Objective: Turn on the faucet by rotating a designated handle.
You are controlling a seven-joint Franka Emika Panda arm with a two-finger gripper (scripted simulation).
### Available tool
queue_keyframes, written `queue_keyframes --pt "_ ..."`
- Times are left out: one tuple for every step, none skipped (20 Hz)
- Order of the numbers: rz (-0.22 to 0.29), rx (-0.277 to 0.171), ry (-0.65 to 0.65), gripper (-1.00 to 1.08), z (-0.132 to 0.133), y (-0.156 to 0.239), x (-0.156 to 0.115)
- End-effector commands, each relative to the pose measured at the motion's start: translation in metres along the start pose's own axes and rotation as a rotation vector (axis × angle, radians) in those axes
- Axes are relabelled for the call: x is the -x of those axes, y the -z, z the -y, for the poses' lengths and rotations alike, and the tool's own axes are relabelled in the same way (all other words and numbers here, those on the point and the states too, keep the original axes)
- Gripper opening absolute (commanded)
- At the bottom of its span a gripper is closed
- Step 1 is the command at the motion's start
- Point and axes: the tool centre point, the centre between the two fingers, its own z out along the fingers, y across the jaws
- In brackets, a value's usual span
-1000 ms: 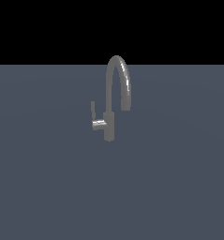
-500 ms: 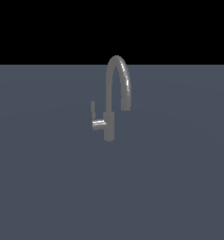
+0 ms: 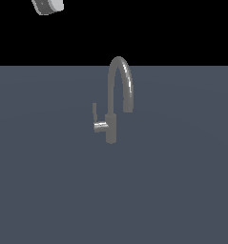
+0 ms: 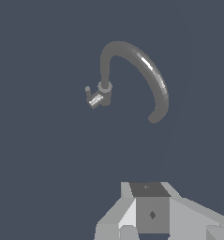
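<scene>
Gripper way up high, faucet sitting untouched

Only a bit of the gripper (image 4: 153, 220) shows in the wrist view, so I can't tell if the jaws are open or closed. It's well apart from the faucet (image 3: 116, 102), which stands upright mid-floor on the flat grey surface (image 3: 182, 190). The handle (image 3: 95, 116) sticks up off a short stub on the exterior view's left of the body, spout arching over to the right.

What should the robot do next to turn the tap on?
Probably lower the hand toward the handle. The hand is high above the faucet, far from touching it, and the thin lever stands upright on the exterior view's left of the body, not turned yet.
</scene>
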Motion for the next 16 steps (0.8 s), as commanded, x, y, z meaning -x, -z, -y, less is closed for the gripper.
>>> queue_keyframes --pt "-0.025 0.01 -0.041 -1.0 0.008 -0.011 0.0" --pt "-0.034 0.014 -0.056 -1.0 0.011 -0.015 0.0" --pt "-0.044 0.018 -0.071 -1.0 0.014 -0.02 0.0" --pt "-0.053 0.022 -0.086 -1.0 0.018 -0.024 -0.001" --pt "-0.062 0.026 -0.101 -1.0 0.02 -0.028 -0.001" --pt "-0.07 0.03 -0.115 -1.0 0.023 -0.032 -0.002" --pt "-0.079 0.034 -0.13 -1.0 0.026 -0.036 -0.002" --pt "-0.087 0.037 -0.144 -1.0 0.029 -0.04 -0.003" --pt "-0.096 0.041 -0.157 -1.0 0.032 -0.044 -0.003" --pt "-0.104 0.045 -0.171 -1.0 0.035 -0.048 -0.004" --pt "-0.112 0.048 -0.185 -1.0 0.037 -0.052 -0.005" --pt "-0.12 0.052 -0.198 -1.0 0.04 -0.056 -0.006" --pt "-0.128 0.055 -0.211 -1.0 0.042 -0.059 -0.007" --pt "-0.135 0.058 -0.224 -1.0 0.045 -0.063 -0.008" --pt "-0.143 0.062 -0.236 -1.0 0.047 -0.067 -0.009" --pt "-0.15 0.065 -0.249 -1.0 0.049 -0.07 -0.01"
